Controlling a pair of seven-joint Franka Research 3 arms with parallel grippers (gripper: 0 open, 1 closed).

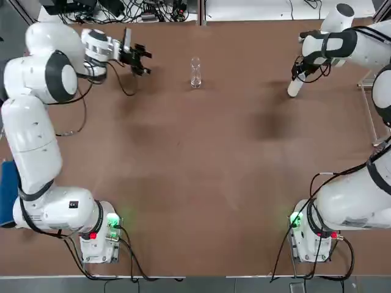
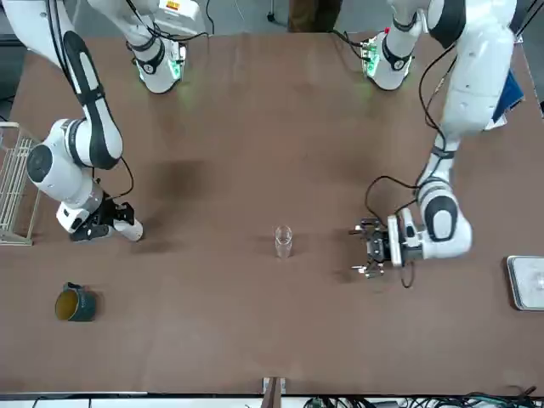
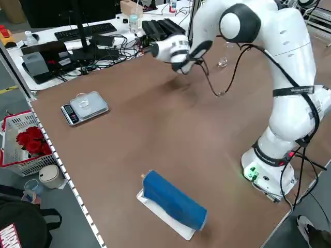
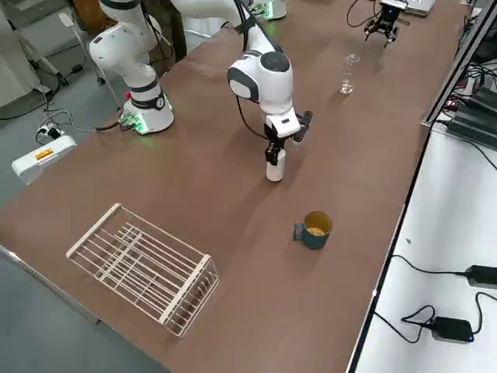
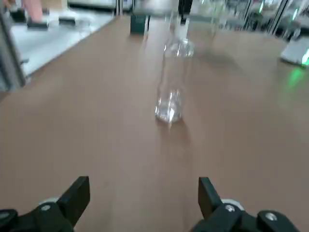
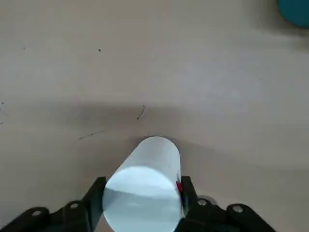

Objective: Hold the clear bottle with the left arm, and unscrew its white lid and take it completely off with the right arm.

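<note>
Centre-stage, the right pincer (image 4: 275,158) pinches the white lid (image 4: 275,168), a smooth, matte cylinder with a rounded end, its tip at or just above the brown table (image 1: 201,177) at the robot's right, far side. Its own wrist camera shows the black fingers (image 6: 96,193) clamped on the lid's flanks (image 6: 147,186), the lid pointing down at the scuffed table (image 6: 145,63). Well apart from it, the left pincer (image 1: 142,60) lies level near the far edge, its black fingers (image 5: 77,195) spread wide, nothing between them. It faces the bottle (image 1: 195,72), which stands upright and uncapped between the two pincers, touched by neither. The left wrist camera shows the bottle (image 5: 173,79) as colourless, slim and see-through with a narrow neck. From across the table, a squat teal jar (image 2: 76,303) with a yellowish top sits beyond the right pincer (image 2: 117,223); the overhead camera misses it. The right side camera adds a white wire rack (image 4: 144,266) lying on the table. The left side camera takes in a small scale (image 3: 84,107), a blue roll on a white base (image 3: 173,200) and a basket of red flowers (image 3: 28,142) beside the table.
</note>
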